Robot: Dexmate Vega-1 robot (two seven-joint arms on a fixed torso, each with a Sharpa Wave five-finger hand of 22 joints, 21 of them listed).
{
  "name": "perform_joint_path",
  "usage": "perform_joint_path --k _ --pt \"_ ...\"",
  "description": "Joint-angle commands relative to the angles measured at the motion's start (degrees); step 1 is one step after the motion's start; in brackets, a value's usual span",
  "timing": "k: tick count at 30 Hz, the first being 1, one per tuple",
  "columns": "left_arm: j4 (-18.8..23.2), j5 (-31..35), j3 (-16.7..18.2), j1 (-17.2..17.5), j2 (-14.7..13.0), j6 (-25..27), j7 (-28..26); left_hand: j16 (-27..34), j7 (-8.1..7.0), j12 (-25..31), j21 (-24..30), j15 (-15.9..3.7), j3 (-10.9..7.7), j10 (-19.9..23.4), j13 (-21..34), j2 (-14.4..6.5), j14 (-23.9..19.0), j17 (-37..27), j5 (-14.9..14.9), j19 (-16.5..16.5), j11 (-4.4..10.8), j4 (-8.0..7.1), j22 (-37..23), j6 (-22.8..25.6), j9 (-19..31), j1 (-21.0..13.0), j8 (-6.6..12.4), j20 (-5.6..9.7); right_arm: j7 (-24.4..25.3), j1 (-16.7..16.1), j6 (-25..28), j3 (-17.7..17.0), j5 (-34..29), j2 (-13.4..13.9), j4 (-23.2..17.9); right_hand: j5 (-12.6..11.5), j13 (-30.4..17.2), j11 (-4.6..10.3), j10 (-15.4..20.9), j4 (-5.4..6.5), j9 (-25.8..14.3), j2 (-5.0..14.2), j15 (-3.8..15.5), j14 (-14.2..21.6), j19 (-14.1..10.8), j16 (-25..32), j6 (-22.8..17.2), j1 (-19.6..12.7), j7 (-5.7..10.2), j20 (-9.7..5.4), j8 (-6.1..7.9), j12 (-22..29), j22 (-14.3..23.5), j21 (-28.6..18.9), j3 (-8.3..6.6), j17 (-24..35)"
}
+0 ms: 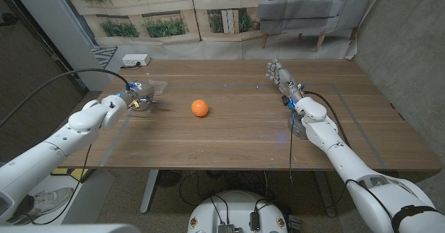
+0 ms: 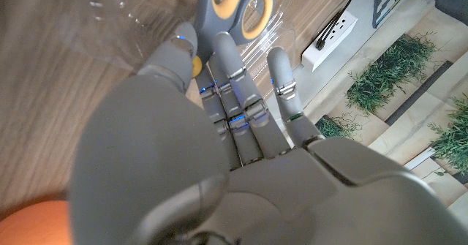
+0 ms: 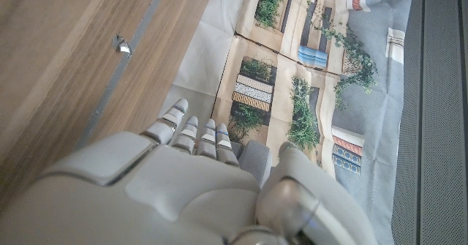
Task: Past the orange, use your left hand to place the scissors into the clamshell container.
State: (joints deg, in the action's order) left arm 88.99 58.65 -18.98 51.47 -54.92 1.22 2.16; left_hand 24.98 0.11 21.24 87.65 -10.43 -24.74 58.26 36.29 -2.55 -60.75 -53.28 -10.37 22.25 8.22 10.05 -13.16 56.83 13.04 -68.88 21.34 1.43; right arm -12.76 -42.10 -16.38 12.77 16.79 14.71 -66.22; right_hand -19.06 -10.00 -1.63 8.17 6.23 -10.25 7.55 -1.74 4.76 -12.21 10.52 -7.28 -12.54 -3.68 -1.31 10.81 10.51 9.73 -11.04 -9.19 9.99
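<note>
The left hand [image 2: 219, 91] grips the scissors [image 2: 232, 7] over the clear clamshell container [image 1: 149, 92], left of the orange [image 1: 199, 108]. The right hand [image 1: 281, 80] stands released above the table [image 1: 236, 132], fingers apart.

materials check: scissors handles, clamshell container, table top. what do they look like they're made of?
Scissors: handles look like molded plastic, grey with yellow inner rings, matte; blades hidden.
Clamshell container: thin clear plastic, glossy; the wood grain shows through it, with glints.
Table: wood or wood-look laminate, brown grain in plank strips, satin sheen; can't tell which.
</note>
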Motion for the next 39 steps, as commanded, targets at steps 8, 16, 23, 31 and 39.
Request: perform_joint_path --k 8,16,23,31,39 --pt "2.3 -0.4 0.6 1.0 -0.9 1.1 4.4 -8.7 -0.70 -6.4 -7.1 -1.60 -0.09 -9.0 -2.8 1.8 7.7 9.2 0.5 -5.4 -0.70 -2.16 3.5 -11.4 -0.5 4.2 -6.74 -1.07 0.2 -0.4 0.5 0.1 0.0 0.3 -1.2 0.1 -0.3 -0.03 0.3 0.05 -0.2 -0.04 -0.15 0.5 -0.4 0.1 -0.2 0.1 -0.21 -0.06 0.11 0.1 0.2 -0.1 -0.61 0.1" --pt "4.2 0.7 0.8 1.5 -1.9 1.4 6.9 -14.6 -3.40 -10.5 -17.7 2.33 3.85 -26.0 -5.2 4.0 25.5 13.2 -0.8 -19.9 -2.00 -2.99 3.4 -26.7 -0.6 9.3 -11.12 -5.44 0.2 -0.6 0.4 0.3 -0.1 0.4 -1.6 0.2 -0.3 -0.01 0.3 0.04 -0.2 -0.06 -0.15 0.5 -0.4 0.1 -0.2 0.1 -0.18 -0.05 0.11 0.1 0.2 -0.1 -0.62 0.1" --pt "5.0 0.6 1.8 2.5 -2.2 1.3 5.9 -15.2 -3.81 -9.8 -22.5 4.75 6.58 -30.6 -6.1 5.2 33.7 15.7 -1.1 -25.8 -2.96 -4.97 3.4 -30.9 -0.7 14.9 -10.93 -7.10 0.5 -1.0 0.6 0.3 -0.2 0.6 -2.4 0.2 -0.3 0.02 0.3 0.04 -0.2 -0.06 -0.11 0.5 -0.4 0.1 -0.2 0.1 -0.20 -0.07 0.10 0.1 0.2 -0.1 -0.64 0.1" --pt "6.4 -2.8 4.8 4.8 -2.3 0.5 5.1 -15.2 -4.85 -10.5 -27.8 7.94 10.01 -38.9 -8.0 6.9 44.4 21.6 -2.1 -29.5 -4.00 -7.43 3.4 -37.4 -1.2 22.2 -10.85 -10.43 0.8 -1.3 0.9 0.3 0.0 0.6 -3.0 0.2 -0.3 0.04 0.3 0.02 -0.2 -0.07 -0.16 0.5 -0.4 0.1 -0.2 0.1 -0.18 -0.10 0.10 0.1 0.2 -0.1 -0.67 0.1" --pt "7.6 -3.5 7.4 7.4 -2.5 -0.6 1.0 -14.9 -5.11 -10.6 -30.8 9.49 11.17 -43.4 -9.4 5.3 49.0 24.9 -2.0 -31.7 -5.13 -9.76 3.3 -40.3 -1.4 26.8 -10.89 -12.17 1.1 -1.9 1.0 0.5 -0.2 0.8 -3.7 0.2 -0.3 -0.01 0.3 0.00 -0.2 -0.08 -0.14 0.5 -0.4 0.1 -0.2 0.1 -0.23 -0.11 0.11 0.1 0.2 -0.1 -0.69 0.1"
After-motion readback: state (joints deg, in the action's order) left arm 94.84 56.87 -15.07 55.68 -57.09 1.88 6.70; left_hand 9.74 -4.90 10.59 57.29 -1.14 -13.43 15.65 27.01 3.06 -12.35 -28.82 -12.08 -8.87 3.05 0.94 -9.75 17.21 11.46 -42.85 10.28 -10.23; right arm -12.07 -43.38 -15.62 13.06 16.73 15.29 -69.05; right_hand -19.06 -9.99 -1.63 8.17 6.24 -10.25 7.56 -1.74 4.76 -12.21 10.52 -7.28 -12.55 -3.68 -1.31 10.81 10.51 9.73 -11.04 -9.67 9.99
